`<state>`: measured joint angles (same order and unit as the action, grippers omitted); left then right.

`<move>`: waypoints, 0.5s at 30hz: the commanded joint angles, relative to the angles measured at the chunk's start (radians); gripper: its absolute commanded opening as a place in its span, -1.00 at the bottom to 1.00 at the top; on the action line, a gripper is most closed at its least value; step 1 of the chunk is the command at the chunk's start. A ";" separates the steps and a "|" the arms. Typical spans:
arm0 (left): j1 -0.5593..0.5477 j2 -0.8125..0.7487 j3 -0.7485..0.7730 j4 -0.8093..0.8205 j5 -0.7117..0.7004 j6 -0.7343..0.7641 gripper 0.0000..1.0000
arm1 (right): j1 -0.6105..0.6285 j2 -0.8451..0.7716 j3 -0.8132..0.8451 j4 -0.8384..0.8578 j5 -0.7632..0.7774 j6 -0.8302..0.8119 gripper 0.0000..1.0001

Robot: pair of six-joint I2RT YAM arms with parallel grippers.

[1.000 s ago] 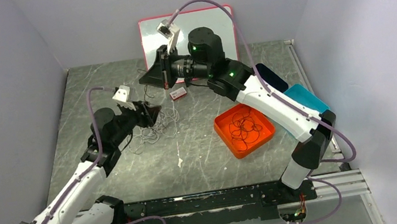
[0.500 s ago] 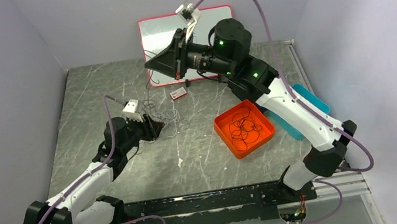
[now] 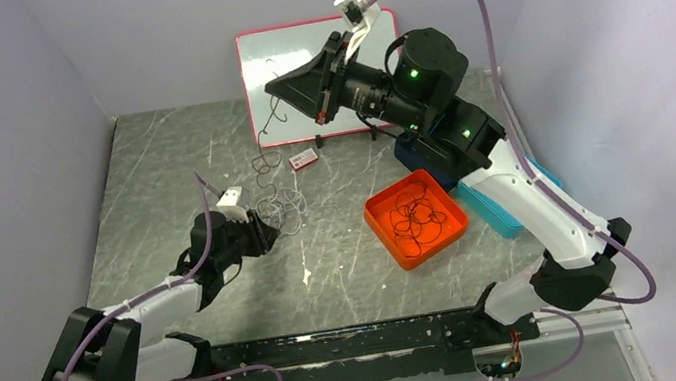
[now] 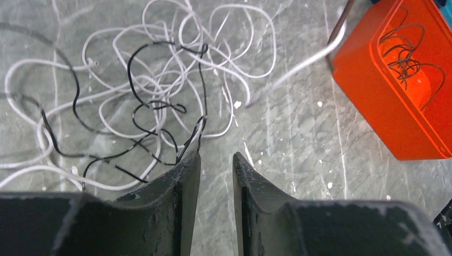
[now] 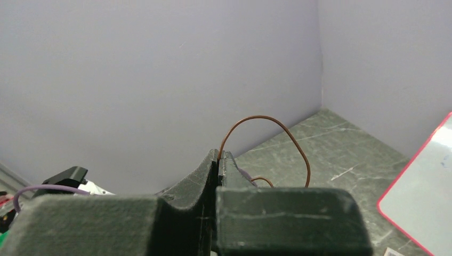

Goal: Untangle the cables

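Clamped on a brown wire (image 5: 265,118) high over the bench's far edge, the right gripper (image 5: 219,156) could drag up the whole cable tangle (image 4: 160,103) lying left of centre; the left gripper (image 4: 216,160), narrowly apart, pins nothing.

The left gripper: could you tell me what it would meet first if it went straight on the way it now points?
The left gripper would likely meet the tangle of cables first: a black strand lies at one fingertip, white loops just beyond. Depth is unclear.
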<state>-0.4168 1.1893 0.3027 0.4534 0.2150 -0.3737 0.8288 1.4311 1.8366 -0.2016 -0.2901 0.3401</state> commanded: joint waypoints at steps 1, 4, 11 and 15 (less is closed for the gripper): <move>0.001 0.029 -0.028 0.096 -0.028 -0.029 -0.32 | 0.004 -0.073 0.004 0.012 0.100 -0.064 -1.00; 0.001 0.039 -0.041 0.098 -0.038 -0.032 -0.33 | 0.004 -0.108 -0.007 0.000 0.184 -0.101 -1.00; 0.001 0.039 -0.063 0.093 -0.060 -0.034 -0.34 | 0.003 -0.159 -0.003 -0.030 0.293 -0.168 -1.00; 0.002 0.062 -0.062 0.100 -0.067 -0.045 -0.35 | 0.003 -0.187 0.001 -0.033 0.357 -0.210 -1.00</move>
<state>-0.4168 1.2316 0.2470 0.5030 0.1757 -0.4084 0.8288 1.2644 1.8263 -0.2127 -0.0265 0.1947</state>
